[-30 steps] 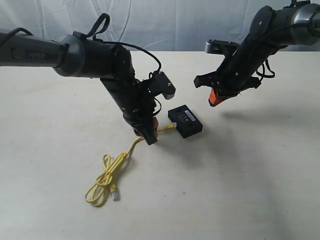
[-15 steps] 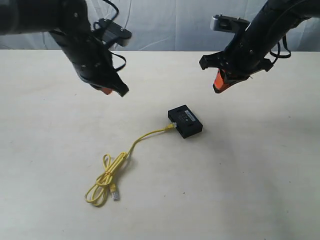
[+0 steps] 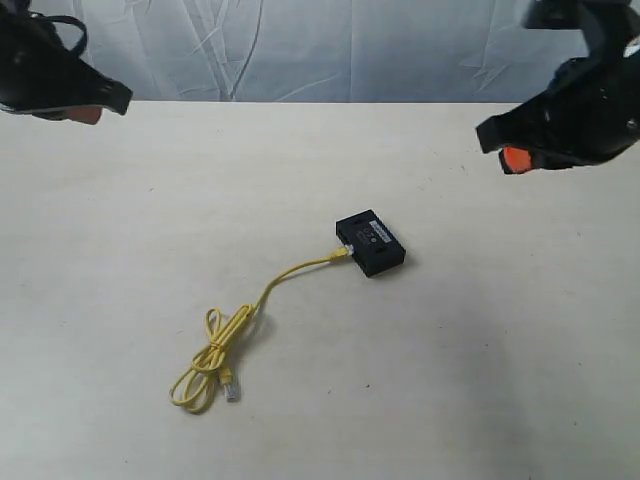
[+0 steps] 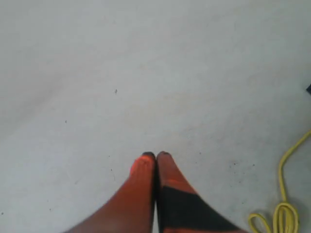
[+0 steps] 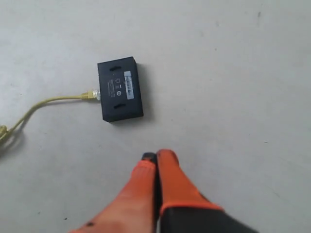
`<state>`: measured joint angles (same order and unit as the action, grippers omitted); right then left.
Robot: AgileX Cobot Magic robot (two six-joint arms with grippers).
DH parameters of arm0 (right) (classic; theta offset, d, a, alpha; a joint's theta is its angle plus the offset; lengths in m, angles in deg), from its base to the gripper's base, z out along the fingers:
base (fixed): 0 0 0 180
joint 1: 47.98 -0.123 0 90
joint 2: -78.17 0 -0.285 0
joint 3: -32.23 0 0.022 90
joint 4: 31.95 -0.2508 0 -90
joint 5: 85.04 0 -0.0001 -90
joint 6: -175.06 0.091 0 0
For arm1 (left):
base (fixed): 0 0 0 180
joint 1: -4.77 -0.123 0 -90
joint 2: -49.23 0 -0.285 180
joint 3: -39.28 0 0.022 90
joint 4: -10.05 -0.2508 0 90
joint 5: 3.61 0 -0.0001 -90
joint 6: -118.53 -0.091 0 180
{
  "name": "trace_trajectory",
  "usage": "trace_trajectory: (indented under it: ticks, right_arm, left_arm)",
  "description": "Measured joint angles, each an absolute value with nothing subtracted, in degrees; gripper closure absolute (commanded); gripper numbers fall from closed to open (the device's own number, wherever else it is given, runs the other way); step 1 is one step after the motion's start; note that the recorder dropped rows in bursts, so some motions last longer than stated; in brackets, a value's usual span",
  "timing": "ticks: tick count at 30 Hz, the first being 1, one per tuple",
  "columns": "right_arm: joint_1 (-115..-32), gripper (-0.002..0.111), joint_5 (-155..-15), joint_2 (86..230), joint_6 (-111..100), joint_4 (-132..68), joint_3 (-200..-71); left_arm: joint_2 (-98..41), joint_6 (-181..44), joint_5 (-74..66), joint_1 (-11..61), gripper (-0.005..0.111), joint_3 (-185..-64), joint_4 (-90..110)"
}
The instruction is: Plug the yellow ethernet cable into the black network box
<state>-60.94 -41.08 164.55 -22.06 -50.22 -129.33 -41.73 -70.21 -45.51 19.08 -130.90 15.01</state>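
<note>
Presently, item one: table, pale and matte, lying under both grippers; item two: wrinkled white backdrop, behind both grippers along the table's far edge.

Item three: right gripper, orange fingers on a black body, raised above the table; fingers pressed together tip to tip, nothing between them.

Item four: left gripper, same orange and black make, also raised; fingers likewise closed against each other and empty; well apart from the right gripper, with the task's things lying on the table between the two.

Item five: yellow ethernet cable, flat on the table, well apart from either gripper; its coiled loops lie nearer the left gripper's side, off beyond and to one side of that gripper's fingertips; a single strand runs from the loops toward the right gripper's side.

Item six: black network box, flat on the table out beyond the right gripper's fingertips, not touched by them; one cable end meets its side face and appears seated there.

Item seven: free plug, clear, lying beside the loops.

Item eight: white label, on the box's top face.
</note>
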Motion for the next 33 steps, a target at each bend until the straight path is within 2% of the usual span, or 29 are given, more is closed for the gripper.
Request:
trace_trajectory:
  ticks: [9,14,33]
  right_arm:
    - [-60.9,0.109,-50.7,126.2,-22.1,-49.9,-102.9]
    - [-60.9,0.109,-50.7,111.3,-22.1,-49.8,-98.2]
    - [-60.0,0.109,-50.3,102.6,-22.0,-50.3,-97.9]
  left_arm:
    - [-11.6,-69.4,-32.5,19.1,0.107,-108.4,15.6]
    - [-3.0,-69.4,-34.0,19.1,0.107,-106.5,15.6]
    - [-1.5,-69.4,-34.7,19.1,0.107,-106.3,15.3]
